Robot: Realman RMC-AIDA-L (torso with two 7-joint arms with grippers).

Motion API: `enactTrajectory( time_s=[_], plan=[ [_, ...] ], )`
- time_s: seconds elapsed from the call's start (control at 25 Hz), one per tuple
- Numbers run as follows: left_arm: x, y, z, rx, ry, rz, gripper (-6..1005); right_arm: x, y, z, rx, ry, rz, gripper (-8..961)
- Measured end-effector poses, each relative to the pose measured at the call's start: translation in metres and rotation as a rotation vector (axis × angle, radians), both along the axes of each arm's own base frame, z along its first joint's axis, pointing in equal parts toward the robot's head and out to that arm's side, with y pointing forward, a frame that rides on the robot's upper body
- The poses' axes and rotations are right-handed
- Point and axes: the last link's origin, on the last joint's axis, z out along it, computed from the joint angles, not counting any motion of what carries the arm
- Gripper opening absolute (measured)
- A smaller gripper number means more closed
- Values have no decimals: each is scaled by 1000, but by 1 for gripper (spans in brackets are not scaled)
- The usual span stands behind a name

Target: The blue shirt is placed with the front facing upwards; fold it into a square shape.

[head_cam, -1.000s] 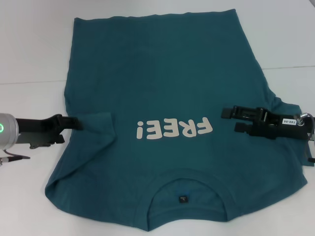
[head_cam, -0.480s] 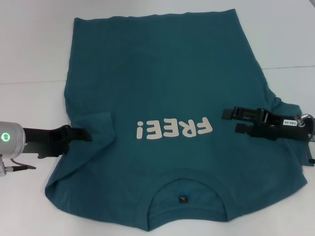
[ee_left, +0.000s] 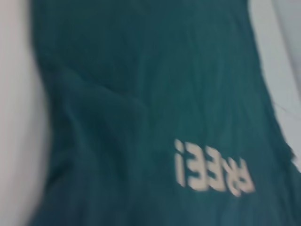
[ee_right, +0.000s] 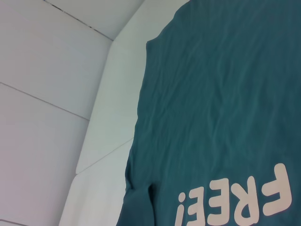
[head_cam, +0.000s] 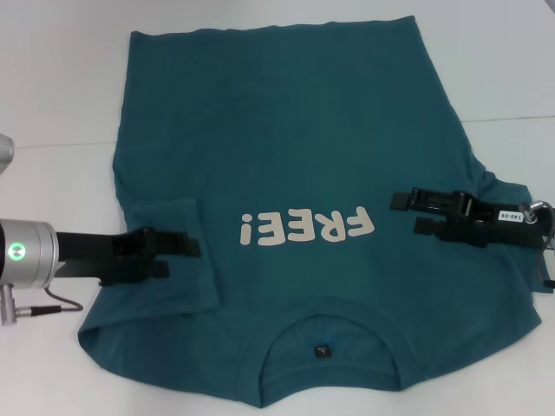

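Now the blue shirt (head_cam: 295, 173) lies spread face-up on the white table (head_cam: 52, 78), collar nearest the robot, and the left gripper (head_cam: 192, 247) is over its left sleeve, which lies folded in onto the body; whether its fingers grip the cloth I cannot tell. Over on the other side, the right gripper (head_cam: 403, 212) hovers above the right shoulder area, jaws parted.

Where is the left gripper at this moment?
In the head view, the left gripper is over the folded-in sleeve on the blue shirt's left side, left of the "FREE!" lettering.
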Motion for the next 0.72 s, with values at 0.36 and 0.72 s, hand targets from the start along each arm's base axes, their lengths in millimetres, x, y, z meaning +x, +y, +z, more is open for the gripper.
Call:
enactTrajectory(
  time_s=[0.36, 0.72],
  plan=[
    [-1, -21, 17, 6, -139, -51, 696, 0, 0, 0, 1, -7, 13, 907],
    [-11, -56, 41, 88, -320, -354, 696, -7, -4, 0, 20, -33, 148, 903]
  ],
)
